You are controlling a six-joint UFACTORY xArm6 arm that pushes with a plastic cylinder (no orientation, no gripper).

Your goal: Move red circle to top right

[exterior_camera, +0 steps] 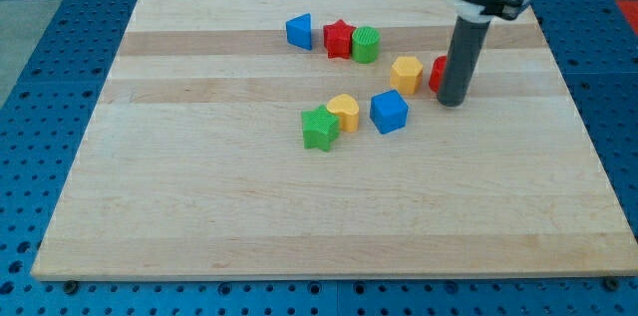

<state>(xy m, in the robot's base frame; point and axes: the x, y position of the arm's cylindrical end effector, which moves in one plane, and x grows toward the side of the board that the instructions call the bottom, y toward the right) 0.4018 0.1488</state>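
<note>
The red circle (437,73) is mostly hidden behind my rod, at the view's upper right part of the board; only its left edge shows. My tip (452,103) rests on the board just in front of it, to its lower right, seemingly touching it. A yellow hexagon block (406,74) sits just left of the red circle.
A blue cube (389,112), a yellow heart (343,112) and a green star (319,128) lie in the middle. A blue triangle (299,31), a red star (339,38) and a green cylinder (365,45) lie near the top. The wooden board (199,196) sits on a blue perforated table.
</note>
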